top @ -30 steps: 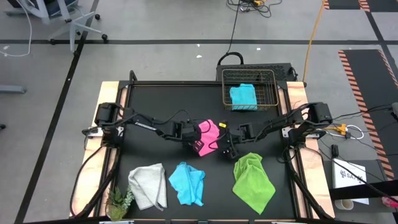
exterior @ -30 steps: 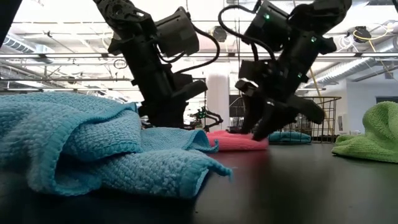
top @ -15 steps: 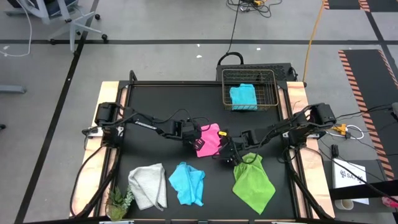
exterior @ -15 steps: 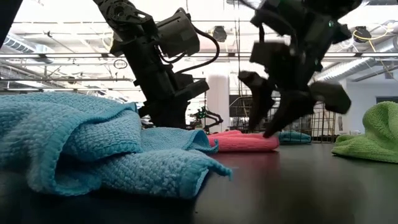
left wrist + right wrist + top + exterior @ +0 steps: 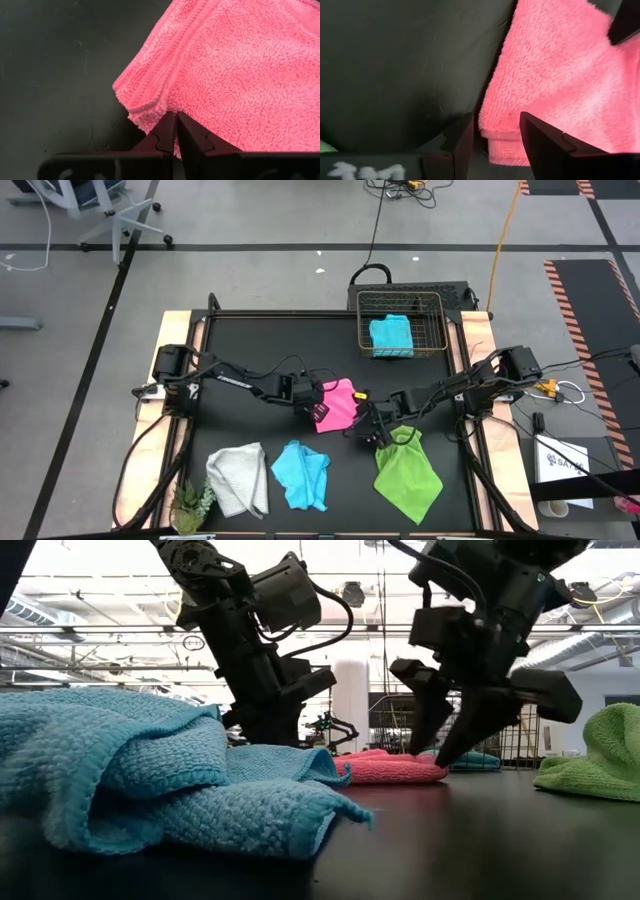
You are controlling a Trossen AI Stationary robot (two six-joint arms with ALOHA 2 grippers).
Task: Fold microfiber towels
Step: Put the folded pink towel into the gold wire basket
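The pink towel (image 5: 337,402) lies mid-table, folded over w/ two layers showing at its edge. The left gripper (image 5: 176,131) has its two fingers squeezed together on one corner of it, pinching the cloth tight. The right gripper (image 5: 496,136) sits just by the other side of the pink one, near the table, fingers apart w/ nothing between them; the folded edge is right in front of the gap. Other towels wait along the front: a white-grey towel (image 5: 238,476), a light blue towel (image 5: 301,474) and a lime green towel (image 5: 406,472). One more blue towel (image 5: 391,335) is in the wire basket (image 5: 434,328) at the back. I think the fold on the pink one is partly done, and four are not yet in the basket. What could go wrong? If the right gripper closes too low it may grab only the bottom layer, and the fold would pull open. If the left one tugs while the right holds nothing, the whole cloth could slide or bunch up. The right arm is also v. close to the green towel, so it might snag it and drag it along.
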